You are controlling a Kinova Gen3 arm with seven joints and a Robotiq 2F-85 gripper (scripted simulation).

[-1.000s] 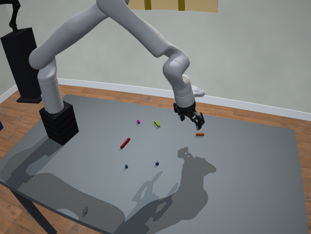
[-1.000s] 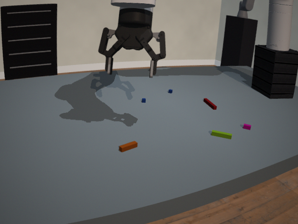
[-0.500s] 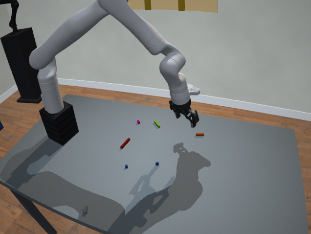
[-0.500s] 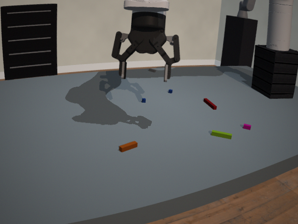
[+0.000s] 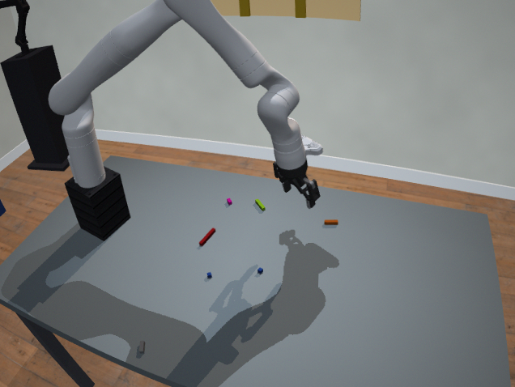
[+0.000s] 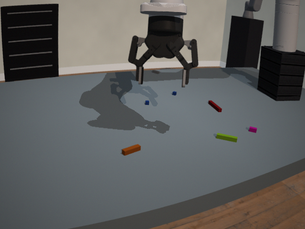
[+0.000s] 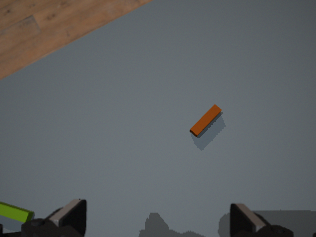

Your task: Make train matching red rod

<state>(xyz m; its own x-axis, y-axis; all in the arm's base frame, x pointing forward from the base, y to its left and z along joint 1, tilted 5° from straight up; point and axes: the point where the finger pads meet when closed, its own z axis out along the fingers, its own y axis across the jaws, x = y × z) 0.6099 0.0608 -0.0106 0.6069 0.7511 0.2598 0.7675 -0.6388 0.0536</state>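
No train is started: the gripper (image 6: 162, 78) hangs wide open and empty above the bench (image 6: 61, 172). The lime rod (image 6: 226, 137) and both blue cubes (image 6: 146, 102) (image 6: 174, 93) lie well apart, unjoined.

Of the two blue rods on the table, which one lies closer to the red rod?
The blue rod farther from the orange rod lies closer to the red rod; the other blue rod sits beside the arm's shadow.

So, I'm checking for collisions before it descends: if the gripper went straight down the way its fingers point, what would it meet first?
Most likely bare grey table top. The open gripper holds nothing; the small orange rod lies ahead of the fingers, though depth is unclear.
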